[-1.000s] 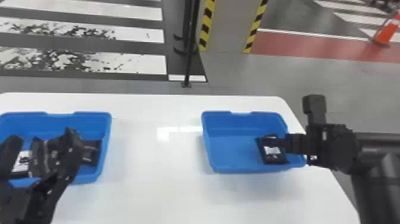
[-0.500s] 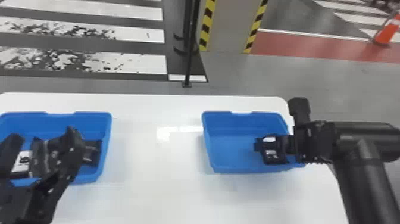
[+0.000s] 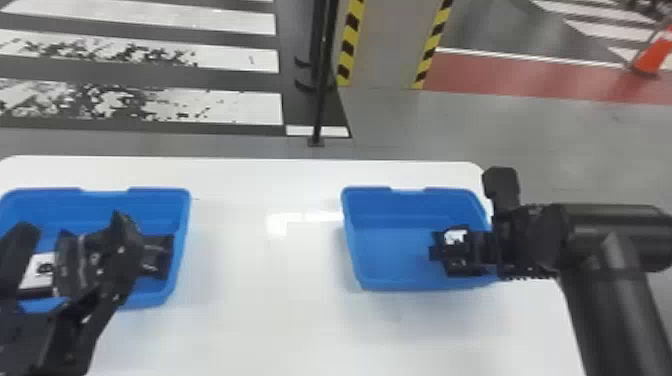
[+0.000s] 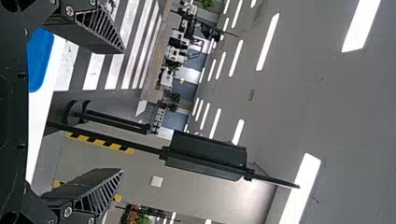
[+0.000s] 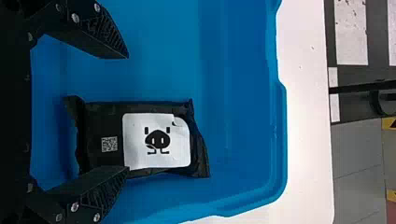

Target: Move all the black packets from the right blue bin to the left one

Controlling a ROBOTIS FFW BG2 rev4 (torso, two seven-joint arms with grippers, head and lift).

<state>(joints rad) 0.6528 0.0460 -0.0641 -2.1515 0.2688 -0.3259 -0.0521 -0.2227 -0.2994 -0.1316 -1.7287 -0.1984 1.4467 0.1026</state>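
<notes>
Right of the head view's centre, the black packet (image 5: 105,121) in the right blue bin (image 3: 425,286) could be crumpled if the right gripper (image 5: 127,113), spread but apparently off-centre, were lowered.

the right arm (image 3: 612,300) is black, with thick rounded tubes (image 3: 615,220), faintly glossy. the left arm (image 3: 65,325) is black too, and more angular. the left gripper (image 3: 74,225) and right gripper (image 3: 472,247) have black, tapering fingers (image 4: 100,32) with ribbed sides and round silvery screws (image 4: 68,211) near their bases.
</notes>
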